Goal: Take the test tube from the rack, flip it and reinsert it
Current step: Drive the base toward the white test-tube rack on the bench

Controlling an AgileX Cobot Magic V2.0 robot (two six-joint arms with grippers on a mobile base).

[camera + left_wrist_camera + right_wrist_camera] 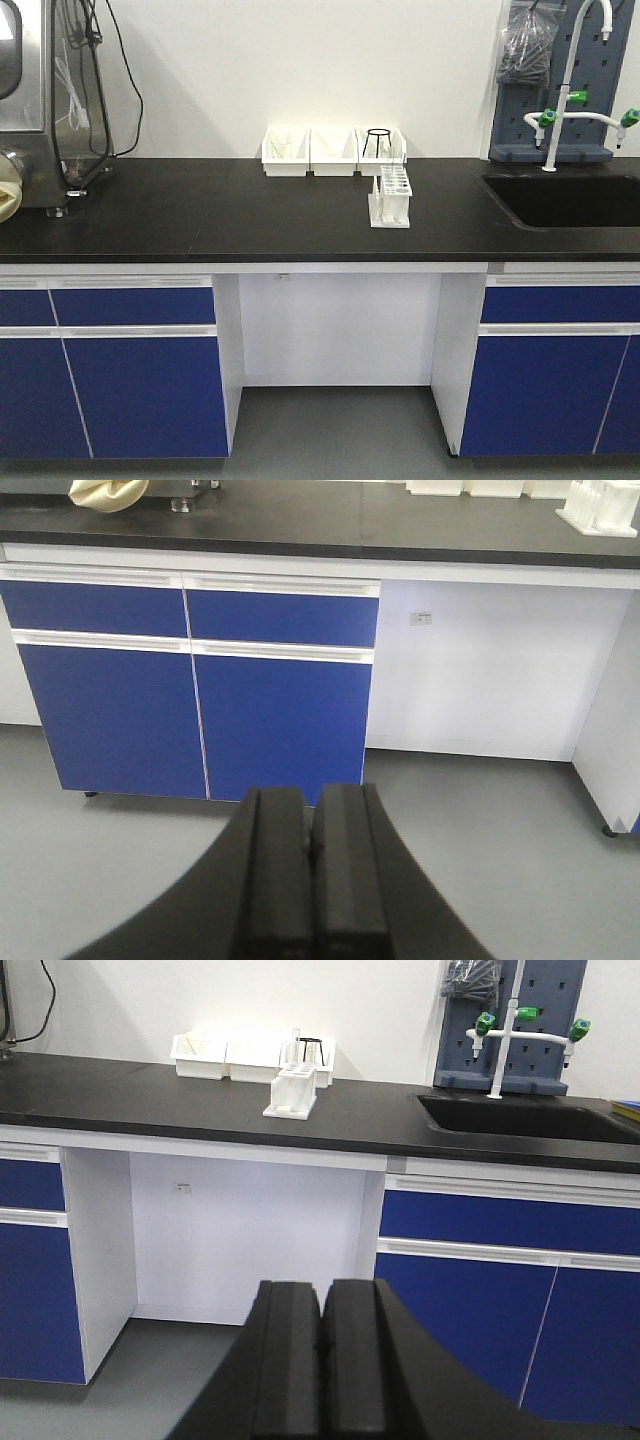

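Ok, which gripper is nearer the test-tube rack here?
Right, probably. The right gripper sits shut, low and back from the bench, with the rack up ahead, slightly left. The left gripper, also shut and low, has the rack far off to its right.

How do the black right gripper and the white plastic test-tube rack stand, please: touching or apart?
Apart: the right wrist view shows the right gripper well short of the rack.

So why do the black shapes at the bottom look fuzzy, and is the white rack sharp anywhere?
Left wrist view: the left gripper is too near the lens, so its edges blur; the rack is washed out. Right wrist view: the right gripper blurs likewise, rack small but distinct. Front view: even light, rack clearest.
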